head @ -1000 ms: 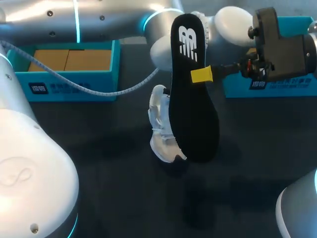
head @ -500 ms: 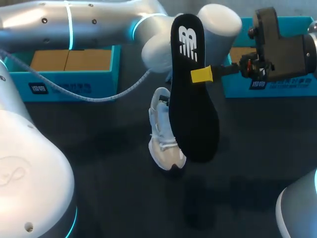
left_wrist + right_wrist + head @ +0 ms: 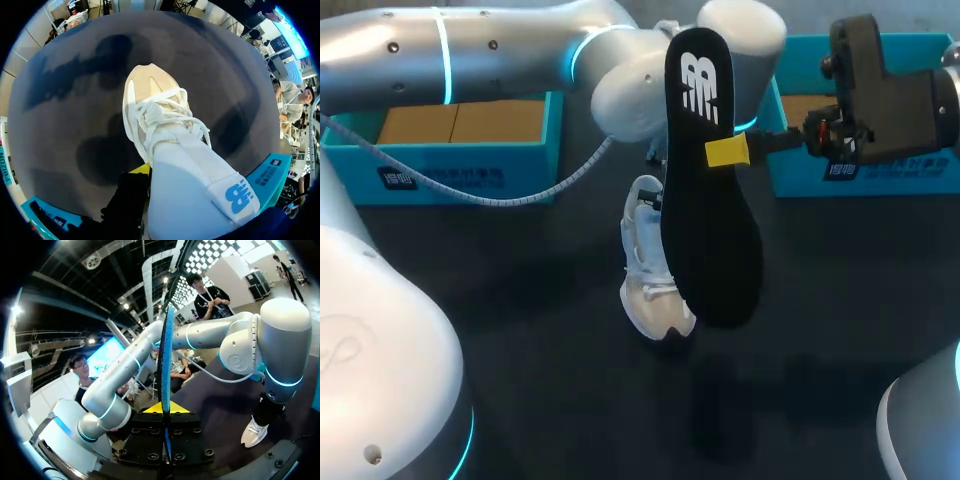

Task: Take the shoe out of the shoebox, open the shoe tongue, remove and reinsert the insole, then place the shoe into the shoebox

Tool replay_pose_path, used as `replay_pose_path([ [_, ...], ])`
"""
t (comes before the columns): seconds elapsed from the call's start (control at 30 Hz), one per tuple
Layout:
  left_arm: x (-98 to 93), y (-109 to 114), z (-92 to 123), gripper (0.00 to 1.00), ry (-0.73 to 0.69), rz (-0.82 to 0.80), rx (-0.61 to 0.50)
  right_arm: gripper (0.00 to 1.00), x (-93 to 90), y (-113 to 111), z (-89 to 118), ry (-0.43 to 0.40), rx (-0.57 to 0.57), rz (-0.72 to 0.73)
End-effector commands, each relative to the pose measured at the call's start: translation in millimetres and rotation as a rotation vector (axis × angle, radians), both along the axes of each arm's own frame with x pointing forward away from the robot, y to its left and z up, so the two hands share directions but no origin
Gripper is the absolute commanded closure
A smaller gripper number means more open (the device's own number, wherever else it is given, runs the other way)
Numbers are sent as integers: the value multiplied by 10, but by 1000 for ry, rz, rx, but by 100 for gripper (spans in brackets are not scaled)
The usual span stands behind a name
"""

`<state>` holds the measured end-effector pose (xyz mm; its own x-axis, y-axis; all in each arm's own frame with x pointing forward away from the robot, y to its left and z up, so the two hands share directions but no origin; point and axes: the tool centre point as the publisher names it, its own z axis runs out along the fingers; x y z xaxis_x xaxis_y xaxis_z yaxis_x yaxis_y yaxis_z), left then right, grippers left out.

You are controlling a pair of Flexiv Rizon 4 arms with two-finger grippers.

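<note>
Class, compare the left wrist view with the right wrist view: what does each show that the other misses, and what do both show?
Only the left wrist view shows the laces and the raised tongue close up. Only the right wrist view shows the insole, edge-on between that arm's jaws, and the left arm above the shoe. Both show the white shoe on the dark table.

Insole (image 3: pixel 712 215): one large white logo mark on the black face, near the upper end.
Shoe (image 3: pixel 165 125): one blue logo mark on the white tongue tab.
Left box (image 3: pixel 520 165) and right box (image 3: pixel 910 180): one dark label with white print on each front wall. The characters are too small to read.
</note>
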<state>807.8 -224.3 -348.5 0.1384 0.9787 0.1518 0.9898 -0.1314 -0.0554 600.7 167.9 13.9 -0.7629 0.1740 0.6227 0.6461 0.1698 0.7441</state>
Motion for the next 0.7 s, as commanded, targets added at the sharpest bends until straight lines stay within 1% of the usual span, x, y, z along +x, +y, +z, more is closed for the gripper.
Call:
replay_pose_path([
  [0.03, -35, 100, 215, 0, -19, -4, -34, 100, 35, 39, 2, 2, -3, 4],
  [0.17, -41, 85, 264, 0, -26, 2, -17, 100, 35, 39, 2, 2, -3, 4],
  [0.37, -57, 63, 155, 0, 6, 1, -3, 100, 35, 39, 2, 2, -3, 4],
  [0.47, -76, 65, 162, 0, 12, -2, 4, 100, 35, 39, 2, 2, -3, 4],
  [0.5, -87, 58, 155, 0, 11, -6, 22, 100, 35, 39, 2, 2, -3, 4],
  [0.63, -105, 13, 17, 0, 23, -7, 63, 100, 35, 39, 2, 2, -3, 4],
  [0.67, -98, 11, 16, 0, 27, -6, 61, 100, 35, 39, 2, 2, -3, 4],
  [0.7, -89, 20, 102, 0, 23, 2, 37, 100, 35, 39, 2, 2, -3, 4],
])
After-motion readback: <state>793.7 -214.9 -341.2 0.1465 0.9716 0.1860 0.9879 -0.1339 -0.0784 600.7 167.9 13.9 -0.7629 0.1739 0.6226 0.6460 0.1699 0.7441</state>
